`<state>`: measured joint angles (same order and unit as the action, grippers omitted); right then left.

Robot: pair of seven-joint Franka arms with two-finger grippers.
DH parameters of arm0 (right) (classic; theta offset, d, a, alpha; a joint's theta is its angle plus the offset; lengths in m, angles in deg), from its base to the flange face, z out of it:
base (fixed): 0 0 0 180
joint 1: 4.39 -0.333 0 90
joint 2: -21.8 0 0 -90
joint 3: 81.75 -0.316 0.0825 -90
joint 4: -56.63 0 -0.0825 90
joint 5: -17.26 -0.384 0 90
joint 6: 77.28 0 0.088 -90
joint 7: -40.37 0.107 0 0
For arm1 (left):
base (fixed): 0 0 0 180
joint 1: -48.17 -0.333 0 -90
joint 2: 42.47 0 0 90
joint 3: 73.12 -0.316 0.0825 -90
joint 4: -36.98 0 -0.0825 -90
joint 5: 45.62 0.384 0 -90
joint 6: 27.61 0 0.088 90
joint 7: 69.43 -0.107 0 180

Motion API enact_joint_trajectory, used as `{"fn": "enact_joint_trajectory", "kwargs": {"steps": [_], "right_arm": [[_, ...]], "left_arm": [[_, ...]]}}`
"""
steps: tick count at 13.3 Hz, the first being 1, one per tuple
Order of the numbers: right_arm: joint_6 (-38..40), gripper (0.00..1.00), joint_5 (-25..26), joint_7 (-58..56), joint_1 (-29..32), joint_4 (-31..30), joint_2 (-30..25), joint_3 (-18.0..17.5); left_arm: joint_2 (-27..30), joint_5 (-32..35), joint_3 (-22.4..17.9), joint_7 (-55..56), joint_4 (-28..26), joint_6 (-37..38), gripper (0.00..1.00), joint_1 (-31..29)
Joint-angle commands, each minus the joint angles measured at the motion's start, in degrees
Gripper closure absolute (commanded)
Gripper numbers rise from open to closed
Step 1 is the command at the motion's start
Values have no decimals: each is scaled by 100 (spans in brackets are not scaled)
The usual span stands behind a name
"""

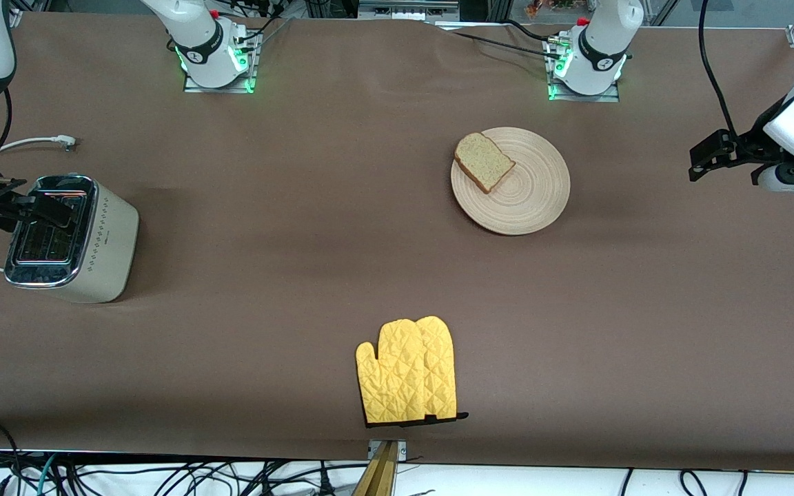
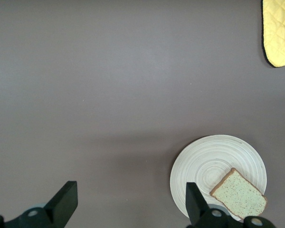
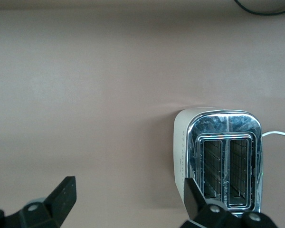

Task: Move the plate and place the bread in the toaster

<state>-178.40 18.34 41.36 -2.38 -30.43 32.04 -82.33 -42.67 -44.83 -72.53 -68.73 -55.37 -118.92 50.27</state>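
The bread [image 1: 483,162] lies flat on the plate [image 1: 528,200], on the rim part toward the right arm's end, its long axis slanted. The plate sits close to the left arm's base, so the left claw [image 1: 704,160], spread wide and empty toward that end, is the nearer one. The toaster [image 1: 69,241] stands well apart at the right arm's end, under the wide right claw [image 3: 128,202]. Much bare surface [image 1: 300,207] lies between; a yellow mitt [image 1: 407,368] rests nearer the camera.
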Motion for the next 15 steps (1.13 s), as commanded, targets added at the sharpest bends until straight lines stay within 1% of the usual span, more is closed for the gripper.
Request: {"fn": "enact_joint_trajectory", "kwargs": {"steps": [1,14,15], "right_arm": [[49,0,15,-12,28,93,31,-30],[40,0,23,-73,37,93,40,-21],[31,0,23,-73,37,93,40,-29]], "left_arm": [[28,-26,10,-141,-11,-2,0,-26],[2,-79,2,-106,-2,33,0,-52],[2,-97,-7,-97,85,33,0,-61]]}}
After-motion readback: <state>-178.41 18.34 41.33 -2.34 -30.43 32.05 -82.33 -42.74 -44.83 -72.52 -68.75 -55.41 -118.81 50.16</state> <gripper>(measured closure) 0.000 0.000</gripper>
